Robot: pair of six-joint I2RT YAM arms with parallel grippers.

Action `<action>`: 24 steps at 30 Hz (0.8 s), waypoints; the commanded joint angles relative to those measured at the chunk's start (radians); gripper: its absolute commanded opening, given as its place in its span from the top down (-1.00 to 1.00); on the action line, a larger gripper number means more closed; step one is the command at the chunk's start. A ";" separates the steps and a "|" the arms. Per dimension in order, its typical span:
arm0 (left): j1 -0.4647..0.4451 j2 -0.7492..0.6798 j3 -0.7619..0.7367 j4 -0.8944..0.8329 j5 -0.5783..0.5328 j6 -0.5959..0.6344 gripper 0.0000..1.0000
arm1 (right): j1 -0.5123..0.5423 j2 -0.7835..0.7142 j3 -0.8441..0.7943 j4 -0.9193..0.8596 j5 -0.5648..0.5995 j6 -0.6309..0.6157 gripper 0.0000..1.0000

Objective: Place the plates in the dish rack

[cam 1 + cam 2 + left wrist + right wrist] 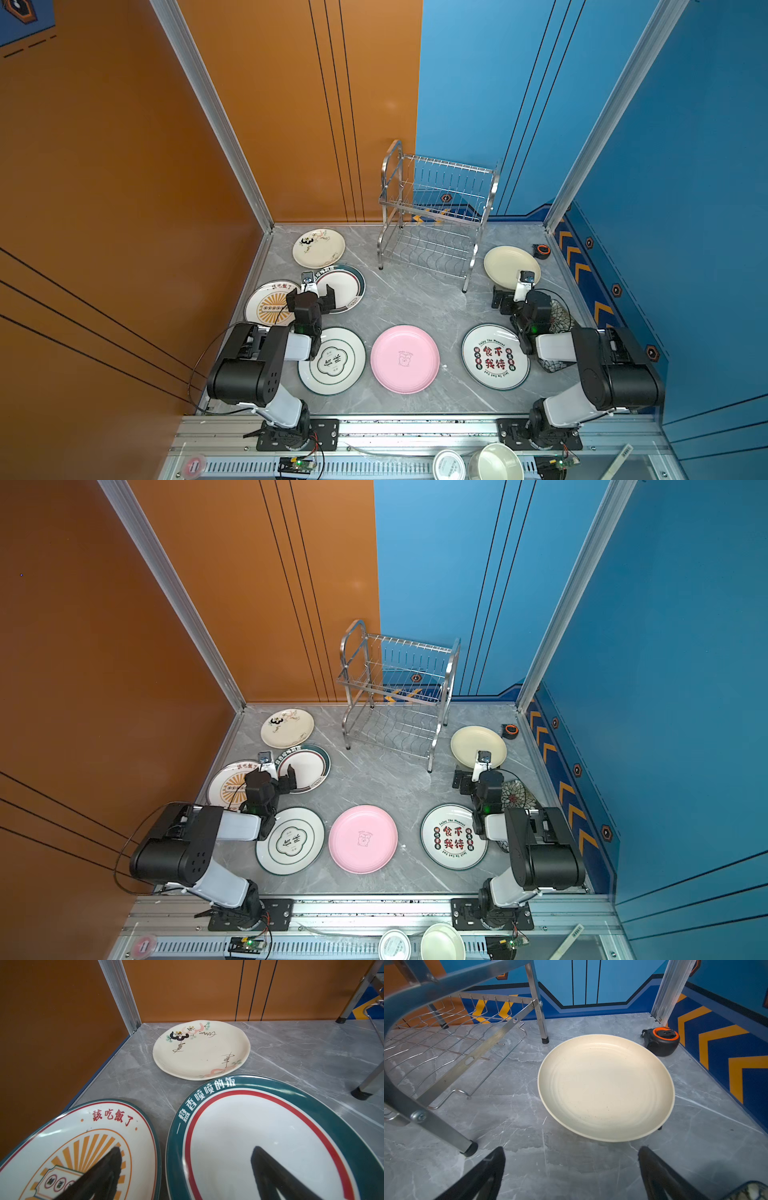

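The left jaws are gaping empty above the sunburst plate (68,1138) and green-rimmed plate (228,1136); the right jaws are gaping empty, seemingly just short of the cream plate (604,1086).

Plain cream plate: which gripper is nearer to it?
Right. The right gripper is just short of the plain cream plate, jaws open; the left gripper is far across, over the sunburst plate and green-rimmed plate.

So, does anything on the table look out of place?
Yes: a black and orange tape measure lies in the far right corner, beside the cream plate. It is no dish, so it looks stray.
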 commanded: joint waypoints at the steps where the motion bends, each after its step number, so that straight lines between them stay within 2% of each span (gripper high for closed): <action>1: 0.005 -0.003 -0.004 0.009 -0.016 0.017 -0.96 | -0.005 0.006 0.012 0.013 -0.007 0.000 -1.00; 21: 0.005 -0.007 -0.004 0.010 -0.011 0.019 -0.96 | -0.005 0.002 0.013 0.010 -0.007 0.001 -1.00; 24: -0.002 -0.068 0.016 -0.081 0.014 0.040 -0.96 | -0.003 -0.070 0.046 -0.114 0.013 0.004 -1.00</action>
